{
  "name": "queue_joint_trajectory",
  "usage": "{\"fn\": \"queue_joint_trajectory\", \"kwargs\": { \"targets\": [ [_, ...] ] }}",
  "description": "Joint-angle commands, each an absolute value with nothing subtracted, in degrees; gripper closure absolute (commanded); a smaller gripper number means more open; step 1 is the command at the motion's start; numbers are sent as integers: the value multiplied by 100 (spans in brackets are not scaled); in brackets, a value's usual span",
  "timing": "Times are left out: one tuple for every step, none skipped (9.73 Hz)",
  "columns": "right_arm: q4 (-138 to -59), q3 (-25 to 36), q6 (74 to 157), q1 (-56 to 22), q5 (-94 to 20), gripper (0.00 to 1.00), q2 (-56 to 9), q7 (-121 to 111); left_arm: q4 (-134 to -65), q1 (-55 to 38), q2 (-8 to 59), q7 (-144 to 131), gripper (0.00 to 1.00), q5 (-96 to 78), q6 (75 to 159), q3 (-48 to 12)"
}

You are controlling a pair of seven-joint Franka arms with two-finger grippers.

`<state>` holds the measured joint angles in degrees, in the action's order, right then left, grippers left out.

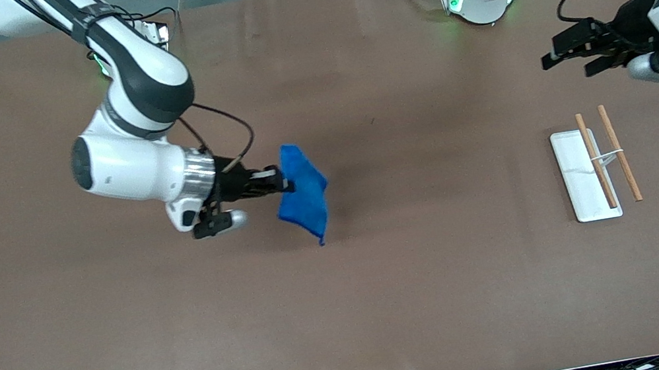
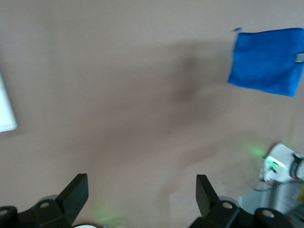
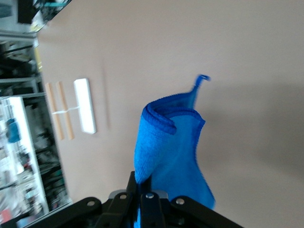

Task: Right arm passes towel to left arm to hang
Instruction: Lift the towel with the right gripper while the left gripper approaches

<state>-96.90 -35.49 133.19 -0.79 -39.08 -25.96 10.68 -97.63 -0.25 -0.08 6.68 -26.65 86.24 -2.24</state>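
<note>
Bright blue towel (image 1: 303, 193), pinched at one bunched edge in the right tool (image 1: 284, 183), hanging free over the middle of the surface (image 1: 390, 309) toward the right arm's end. Soft, light and limp by the look of it: folded over itself at the grip, draping down to a corner, small loop (image 3: 203, 78) sticking out at the free end. No stiffness to count on, so likely to swing and sag during the pass. Best taken at a free edge or corner well clear of the pinched spot, perhaps near the loop; exact lie of the folds hard to read from the left wrist view.

Left tool (image 1: 575, 53) spread wide, holding nothing, up over the surface near the left arm's end, well apart from the towel; moving.

Below the left tool, nearer the front camera: white rack (image 1: 582, 176) lying on the surface with two wooden bars (image 1: 607, 155) across it.

Surface brown, matte, flat, plenty of bare room between the two tools for a handover.
</note>
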Motion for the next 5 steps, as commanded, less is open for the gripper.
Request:
{"fn": "queue_joint_trajectory", "kwargs": {
  "targets": [
    [-9247, -4138, 13316, -17, -4488, 99, -3110, 1108, -10500, -193, 0, 949, 0, -3301, 9051, -290],
    [-9246, -4279, 13315, -78, -4744, 99, -3137, 960, -10773, -228, 0, 1193, 0, -3635, 9183, -342],
    [-9237, -4393, 13342, -157, -5007, 99, -3190, 767, -11080, -229, 9, 1387, 0, -4100, 9263, -360],
    [-9237, -4542, 13429, -167, -5497, 99, -3199, 721, -11353, -237, 52, 1563, 1, -4426, 9264, -369],
    [-9176, -4614, 13447, -237, -5885, 99, -3199, 660, -11538, -237, 183, 1730, 3, -4734, 9246, -378]
  ]
}}
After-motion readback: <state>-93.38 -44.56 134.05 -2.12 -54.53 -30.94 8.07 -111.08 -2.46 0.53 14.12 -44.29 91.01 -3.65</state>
